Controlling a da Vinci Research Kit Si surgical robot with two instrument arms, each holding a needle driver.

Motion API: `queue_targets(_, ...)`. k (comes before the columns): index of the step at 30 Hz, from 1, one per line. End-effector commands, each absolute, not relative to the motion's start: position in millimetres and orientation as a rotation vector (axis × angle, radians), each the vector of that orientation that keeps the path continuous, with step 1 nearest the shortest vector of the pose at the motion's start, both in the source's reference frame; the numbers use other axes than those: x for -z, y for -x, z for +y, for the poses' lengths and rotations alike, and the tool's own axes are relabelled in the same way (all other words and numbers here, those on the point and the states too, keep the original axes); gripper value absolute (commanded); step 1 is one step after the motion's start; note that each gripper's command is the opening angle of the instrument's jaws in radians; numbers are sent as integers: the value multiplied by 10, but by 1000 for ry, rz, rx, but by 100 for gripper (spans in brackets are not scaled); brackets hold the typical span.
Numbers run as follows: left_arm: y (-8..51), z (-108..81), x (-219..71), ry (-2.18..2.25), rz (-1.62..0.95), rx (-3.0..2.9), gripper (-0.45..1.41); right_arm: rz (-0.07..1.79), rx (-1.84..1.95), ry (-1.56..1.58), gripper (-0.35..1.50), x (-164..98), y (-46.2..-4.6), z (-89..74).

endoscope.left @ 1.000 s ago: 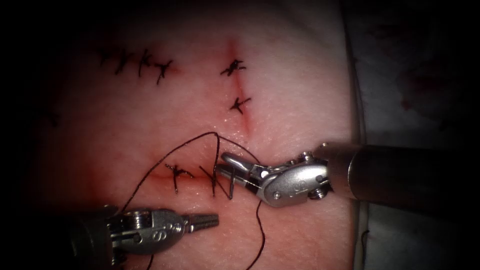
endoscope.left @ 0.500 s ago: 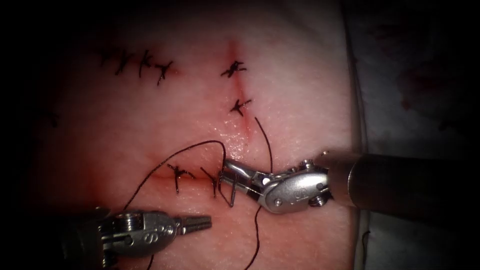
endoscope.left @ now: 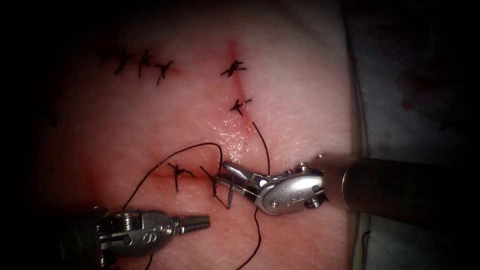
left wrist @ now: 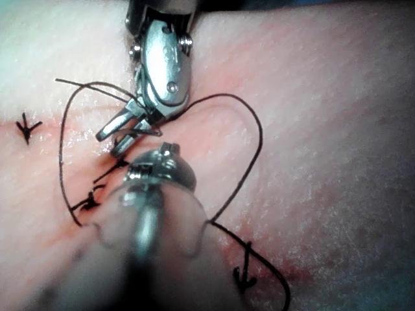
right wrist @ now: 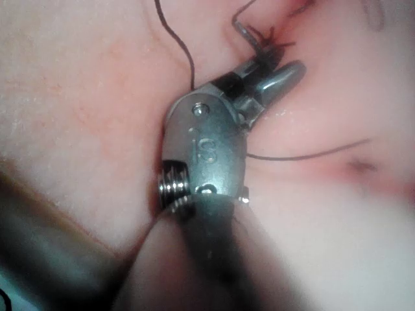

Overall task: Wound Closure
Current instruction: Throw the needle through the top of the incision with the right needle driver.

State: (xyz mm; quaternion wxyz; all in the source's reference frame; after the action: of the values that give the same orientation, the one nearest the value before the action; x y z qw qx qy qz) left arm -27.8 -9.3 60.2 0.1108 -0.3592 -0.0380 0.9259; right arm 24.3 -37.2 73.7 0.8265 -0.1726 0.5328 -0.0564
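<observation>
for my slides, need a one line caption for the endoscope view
Right tool is open beside the needle at the cut in the tissue; left tool shut, empty; thread loops between.

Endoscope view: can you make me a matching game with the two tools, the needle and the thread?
1 left tool
2 right tool
3 needle
4 thread

A dark loop lying on the tissue
B fingers shut, holding nothing
C fingers open beside the needle
D at the cut's right end; whether it is in the tissue is unclear

Pairs: 1-B, 2-C, 3-D, 4-A
</observation>
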Motion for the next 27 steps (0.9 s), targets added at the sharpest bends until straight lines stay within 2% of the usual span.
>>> queue_targets(1,284,-92,-608,1057,-111,-2719,-45,1115,126,319,-35,-752,-243,-379)
queue_targets(7,284,-93,-608,1057,-111,-2719,-45,1092,47,213,-35,-767,-226,-391)
queue_targets(17,288,-92,-607,1052,-109,-2717,-45,1047,-75,90,-35,-772,-223,-397)
queue_targets(27,288,-92,-607,1052,-109,-2716,-45,1019,-379,-147,-35,-766,-222,-381)
